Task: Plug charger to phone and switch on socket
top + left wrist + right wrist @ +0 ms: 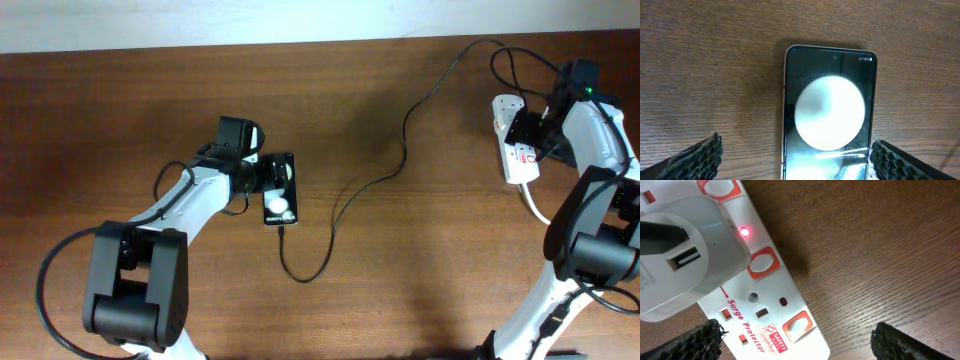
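Note:
The phone (280, 190) lies flat on the table, a round white reflection on its black glass (829, 115). My left gripper (266, 180) hovers over it, open, one finger on each side (795, 162) and apart from it. The charger (404, 140), a thin black cable, runs from the phone's near end in a loop across the table to the socket (514, 150). Whether its tip sits in the phone I cannot tell. On the socket (765, 315) a white adapter (685, 260) is plugged in, with a red lamp (744, 231) lit beside it. My right gripper (797, 342) is open above the socket's end switch (797, 326).
The socket's thick white cord (536, 205) trails toward the near right, beside my right arm's base (590, 250). My left arm (150, 260) crosses the near-left table. The table's far edge meets a white wall (300, 20).

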You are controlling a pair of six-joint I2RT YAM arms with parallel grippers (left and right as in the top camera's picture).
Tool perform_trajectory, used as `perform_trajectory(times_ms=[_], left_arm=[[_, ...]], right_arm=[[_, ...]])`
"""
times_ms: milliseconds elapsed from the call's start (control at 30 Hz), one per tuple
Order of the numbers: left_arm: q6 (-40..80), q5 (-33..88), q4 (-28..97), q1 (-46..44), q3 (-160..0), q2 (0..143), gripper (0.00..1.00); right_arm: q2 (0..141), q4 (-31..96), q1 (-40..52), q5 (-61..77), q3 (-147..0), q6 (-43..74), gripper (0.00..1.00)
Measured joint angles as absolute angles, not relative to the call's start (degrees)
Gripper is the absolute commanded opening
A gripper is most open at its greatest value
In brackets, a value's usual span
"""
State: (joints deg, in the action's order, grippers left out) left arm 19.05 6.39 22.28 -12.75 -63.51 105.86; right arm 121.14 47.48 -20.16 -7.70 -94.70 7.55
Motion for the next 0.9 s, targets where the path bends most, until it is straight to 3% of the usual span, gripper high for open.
perform_trajectory(times_ms=[500,900], left_arm=[[19.0,6.4,22.3,-12.8,-63.5,105.2,0.99],[19.0,1.9,21.1,-12.8,-59.6,89.9,0.99]], right_arm=[[121.1,47.5,-20.2,-7.7,-94.7,7.5,0.99],[121.1,47.5,-20.2,-7.8,-94.7,7.5,0.99]])
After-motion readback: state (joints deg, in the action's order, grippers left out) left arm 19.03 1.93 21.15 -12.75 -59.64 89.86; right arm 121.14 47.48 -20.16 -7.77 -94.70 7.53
